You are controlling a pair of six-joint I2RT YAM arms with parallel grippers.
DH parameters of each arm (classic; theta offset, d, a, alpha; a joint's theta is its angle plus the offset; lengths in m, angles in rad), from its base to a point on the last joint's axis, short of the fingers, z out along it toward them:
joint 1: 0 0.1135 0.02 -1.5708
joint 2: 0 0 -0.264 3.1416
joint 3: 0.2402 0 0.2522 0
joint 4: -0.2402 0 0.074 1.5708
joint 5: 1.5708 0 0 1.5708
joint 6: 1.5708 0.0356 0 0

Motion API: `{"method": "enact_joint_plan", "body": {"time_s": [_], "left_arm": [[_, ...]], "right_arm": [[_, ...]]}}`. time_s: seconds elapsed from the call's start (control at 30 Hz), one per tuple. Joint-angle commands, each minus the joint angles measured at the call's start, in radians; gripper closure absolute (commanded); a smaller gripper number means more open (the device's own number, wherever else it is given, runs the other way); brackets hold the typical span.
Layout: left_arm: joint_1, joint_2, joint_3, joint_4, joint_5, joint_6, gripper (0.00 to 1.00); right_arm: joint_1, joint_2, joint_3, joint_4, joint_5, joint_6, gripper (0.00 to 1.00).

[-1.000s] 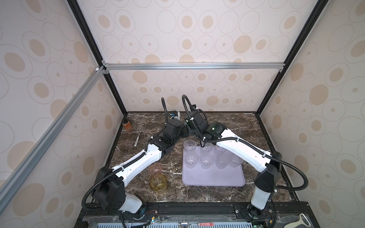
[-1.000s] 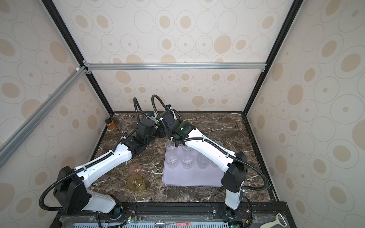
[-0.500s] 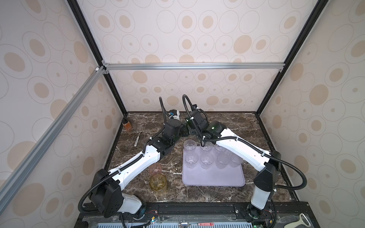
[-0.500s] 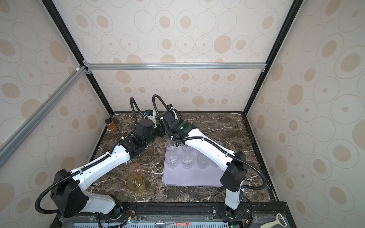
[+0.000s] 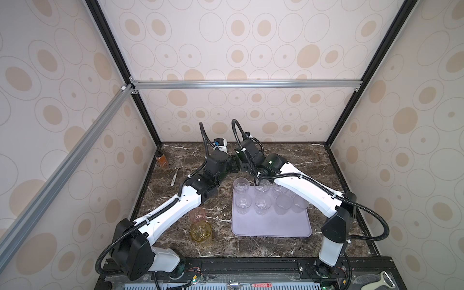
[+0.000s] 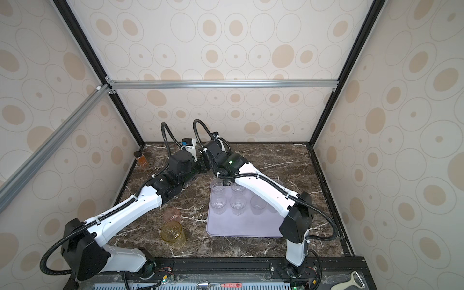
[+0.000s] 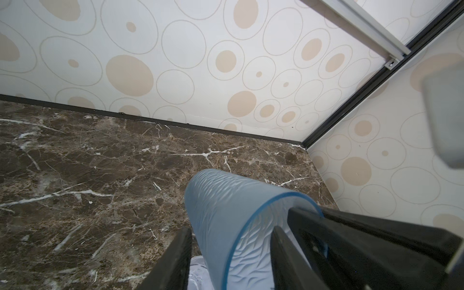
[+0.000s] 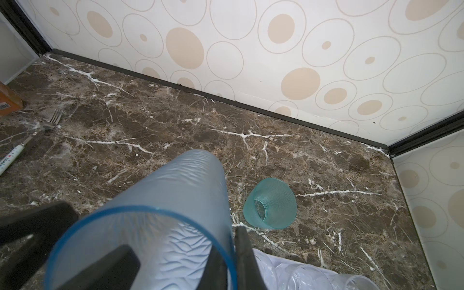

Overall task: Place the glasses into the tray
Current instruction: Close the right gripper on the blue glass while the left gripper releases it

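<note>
Tumbler — tall, blue-grey, frosted, rippled — tilted in mid-air.
The right gripper pinches its rim, jaws closed on the wall; the left gripper straddles it, jaws parted. It hangs over the brown marble tabletop near the far left corner of the pale lavender plastic tray; in both top views the wrists hide it. The tray holds two rows of clear tumblers, some under the right arm; a teal tumbler lies tipped on the marble.
</note>
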State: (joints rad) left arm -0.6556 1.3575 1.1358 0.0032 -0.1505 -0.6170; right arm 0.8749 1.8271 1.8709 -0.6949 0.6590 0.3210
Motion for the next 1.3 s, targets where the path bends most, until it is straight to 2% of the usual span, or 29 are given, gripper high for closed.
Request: {"method": "enact_joint_plan", "body": {"time_s": [0.0,0.43,0.83,1.03,1.27], "left_arm": [[-0.016,-0.045,0.047,0.010,-0.009,0.033,0.45],[-0.006,-0.083,0.036,-0.002,-0.113,0.131,0.34],[0.045,-0.136,0.022,-0.023,-0.171,0.209,0.32],[0.072,-0.184,-0.022,0.039,-0.101,0.234,0.32],[0.111,-0.168,-0.030,-0.019,-0.134,0.256,0.32]], "right_arm": [[0.007,0.031,0.038,0.026,-0.003,0.000,1.00],[0.007,0.042,0.043,0.013,-0.024,0.008,1.00],[0.000,0.010,0.054,-0.014,-0.045,0.006,1.00],[0.001,0.016,0.069,-0.032,-0.064,0.011,1.00],[0.001,-0.003,0.098,-0.109,-0.132,0.036,1.00]]}}
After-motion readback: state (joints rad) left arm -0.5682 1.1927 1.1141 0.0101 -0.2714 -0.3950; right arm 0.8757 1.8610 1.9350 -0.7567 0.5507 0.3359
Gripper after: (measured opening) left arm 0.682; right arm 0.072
